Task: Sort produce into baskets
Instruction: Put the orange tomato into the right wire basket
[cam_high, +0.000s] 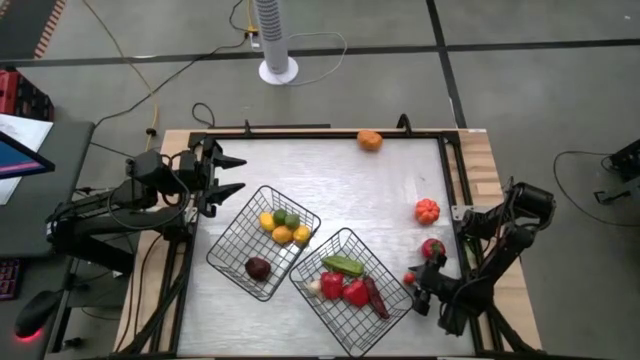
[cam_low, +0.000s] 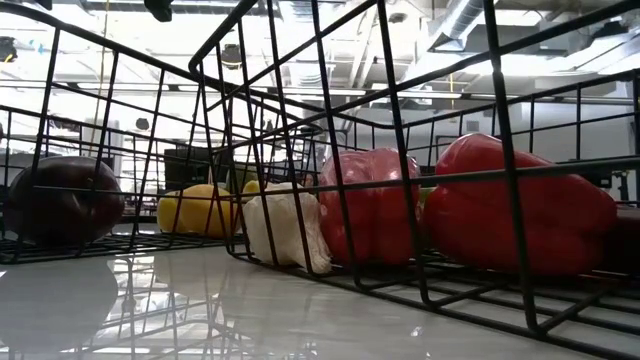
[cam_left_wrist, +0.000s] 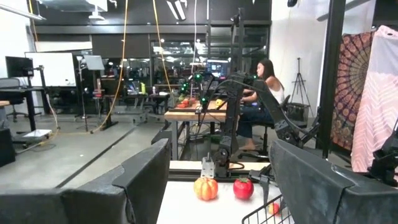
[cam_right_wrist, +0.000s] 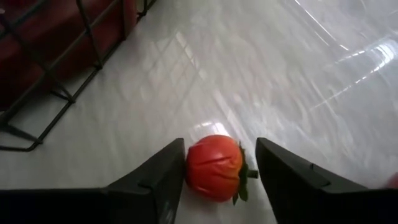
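Two black wire baskets lie side by side: the left basket (cam_high: 232, 262) holds yellow, orange, green and dark purple pieces, and the right basket (cam_high: 330, 318) holds red and green pieces and a white one. My right gripper (cam_high: 413, 284) is low at the table's near right, open around a small red fruit with a green stem (cam_right_wrist: 214, 167) that rests on the table. An orange-red fruit (cam_high: 427, 211), a red tomato (cam_high: 433, 249) and an orange fruit (cam_high: 370, 140) lie loose on the table. My left gripper (cam_high: 240, 173) is open and empty at the far left. My right gripper has one finger (cam_right_wrist: 171, 171) against the side of the small red fruit (cam_right_wrist: 194, 168); the other finger (cam_right_wrist: 273, 171) stands a little apart from its stem side. The fingers come in low and slanting, one on each side. The fruit sits on the table.
The right basket's corner (cam_right_wrist: 37, 93) is close beside my right gripper. The table's raised frame (cam_high: 455, 180) runs along the right edge. Bare table lies between the baskets and the far edge. A person sits at a desk in the room beyond (cam_left_wrist: 264, 81).
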